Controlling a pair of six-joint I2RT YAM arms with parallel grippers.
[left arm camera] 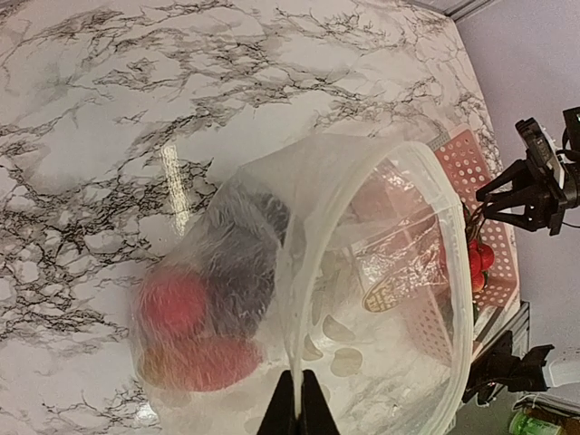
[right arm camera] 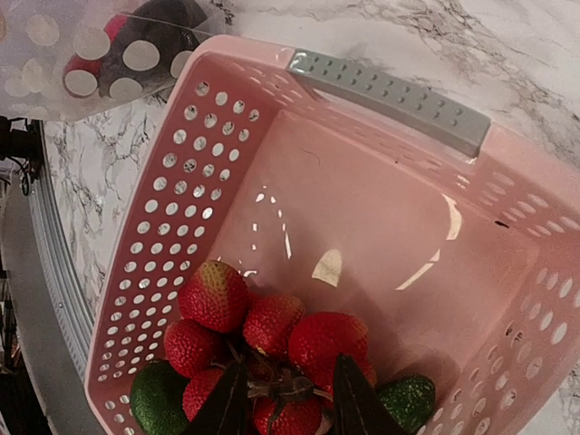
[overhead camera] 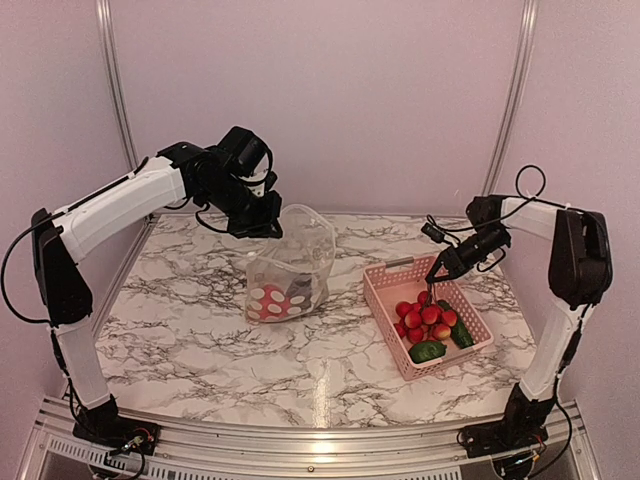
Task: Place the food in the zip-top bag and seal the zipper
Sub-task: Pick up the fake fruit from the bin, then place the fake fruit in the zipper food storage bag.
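The left gripper [left arm camera: 297, 391] is pinched fully closed on the rim of the zip-top bag [overhead camera: 295, 255], holding its mouth gaping above the marble table [overhead camera: 200, 330], and red and dark purple food [left arm camera: 204, 308] lies in its bottom. The right gripper [right arm camera: 285, 403] is down in the pink basket [right arm camera: 181, 181], its fingers partway apart on either side of the brown stem [right arm camera: 281, 385] of the red berries [right arm camera: 217, 294]; whether they grip it cannot be told. Green pieces [overhead camera: 428, 351] lie beside the berries.

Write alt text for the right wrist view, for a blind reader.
The right gripper points down into a pink basket, jaws apart on either side of a bunch of red berries, with green pieces beside them. At upper left is a dotted zip-top bag holding dark and red food.
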